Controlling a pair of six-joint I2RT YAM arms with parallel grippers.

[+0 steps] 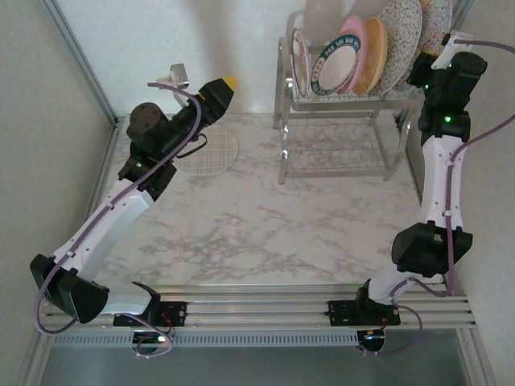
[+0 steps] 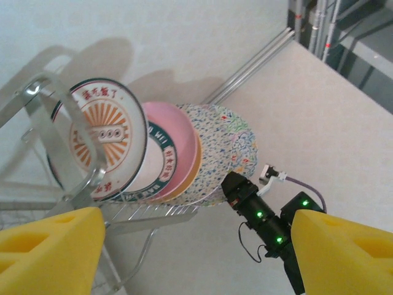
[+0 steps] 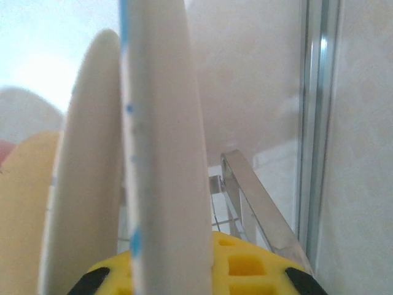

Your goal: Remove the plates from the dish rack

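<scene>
The chrome dish rack (image 1: pixel 338 149) stands at the back right with several plates upright in its upper basket. From the left these are maroon-rimmed (image 1: pixel 299 63), teal-rimmed (image 1: pixel 334 66), pink (image 1: pixel 354 34), tan-orange (image 1: pixel 375 53), grey-speckled (image 1: pixel 400 40) and multicolour-squiggle (image 1: pixel 435 19). My right gripper (image 1: pixel 432 61) is at the rack's right end. Its yellow pads (image 3: pixel 252 264) sit on both sides of the squiggle plate's rim (image 3: pixel 166 153), shut on it. My left gripper (image 1: pixel 228 83) hovers wide open and empty left of the rack, its camera facing the plates (image 2: pixel 101 138) and the right gripper (image 2: pixel 236 184).
A pale checked plate (image 1: pixel 211 153) lies flat on the marble table (image 1: pixel 265 225) beneath my left arm. Walls close in at the back and the right. A chrome rack bar (image 3: pixel 258 196) runs just right of the held plate.
</scene>
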